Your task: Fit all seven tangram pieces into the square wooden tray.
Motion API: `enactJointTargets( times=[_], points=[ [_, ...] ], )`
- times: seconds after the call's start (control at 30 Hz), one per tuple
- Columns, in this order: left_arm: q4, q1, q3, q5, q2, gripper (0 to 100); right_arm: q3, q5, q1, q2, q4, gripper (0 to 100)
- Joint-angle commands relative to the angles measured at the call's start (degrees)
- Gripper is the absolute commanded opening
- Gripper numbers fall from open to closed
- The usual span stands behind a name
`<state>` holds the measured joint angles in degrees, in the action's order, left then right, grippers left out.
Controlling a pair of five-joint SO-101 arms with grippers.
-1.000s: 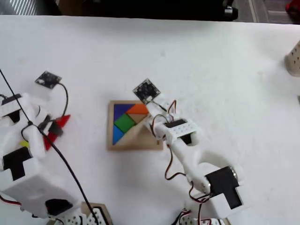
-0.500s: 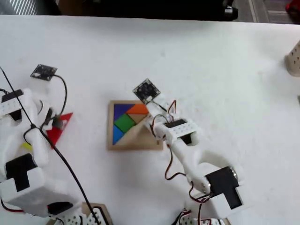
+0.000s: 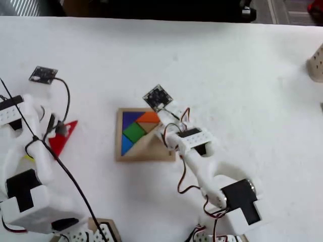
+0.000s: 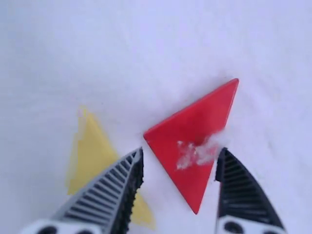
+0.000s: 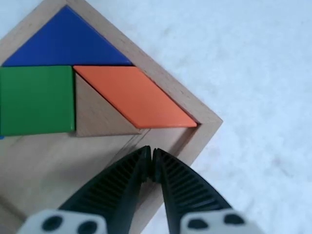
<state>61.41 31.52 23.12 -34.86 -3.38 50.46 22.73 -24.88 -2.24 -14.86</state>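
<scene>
The square wooden tray (image 3: pixel 146 157) sits mid-table and holds a blue triangle (image 3: pixel 130 118), an orange parallelogram (image 3: pixel 149 117), a green square (image 3: pixel 134 132) and a light blue triangle (image 3: pixel 126 146). My right gripper (image 5: pixel 150 153) hangs shut with nothing in it over the tray's bare wood, close to the rim (image 5: pixel 170 90) and the orange parallelogram (image 5: pixel 136 97). Far to the left, a red triangle (image 4: pixel 192 139) lies flat on the table. My left gripper (image 4: pixel 179 158) is open astride its near corner. A yellow triangle (image 4: pixel 90 156) lies beside it, partly under one finger.
A perforated pale object (image 3: pixel 316 63) stands at the table's right edge. A wooden block (image 3: pixel 108 229) shows at the front edge beside the left arm's base. Black cables trail over the table on the left.
The left arm has drawn back toward the left edge, and its gripper has slid off most of the red triangle. The right arm has kept still.
</scene>
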Motion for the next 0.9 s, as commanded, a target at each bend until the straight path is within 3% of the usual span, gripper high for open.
enactJointTargets(
  times=[0.0, 0.2, 0.37, 0.53, 0.87],
  points=[
    [-4.4, 0.04, 0.0, -3.08, 2.77, 36, -2.02, 1.23, -0.22, -0.13, -0.22, 1.8],
    [-4.92, 0.13, 0.53, -8.0, 2.68, 37, -2.02, 1.23, -0.22, -0.13, -0.22, 1.8],
    [-15.91, -0.04, 9.23, -13.01, 2.68, 37, -2.02, 1.23, -0.22, -0.13, -0.22, 1.8],
    [-24.97, 0.13, 13.89, -13.01, 2.68, 37, -2.02, 1.23, -0.22, -0.13, -0.22, 1.8],
    [-26.46, 0.04, 14.07, -13.45, 1.54, 37, -2.02, 1.23, -0.22, -0.13, -0.22, 1.8]
  ],
)
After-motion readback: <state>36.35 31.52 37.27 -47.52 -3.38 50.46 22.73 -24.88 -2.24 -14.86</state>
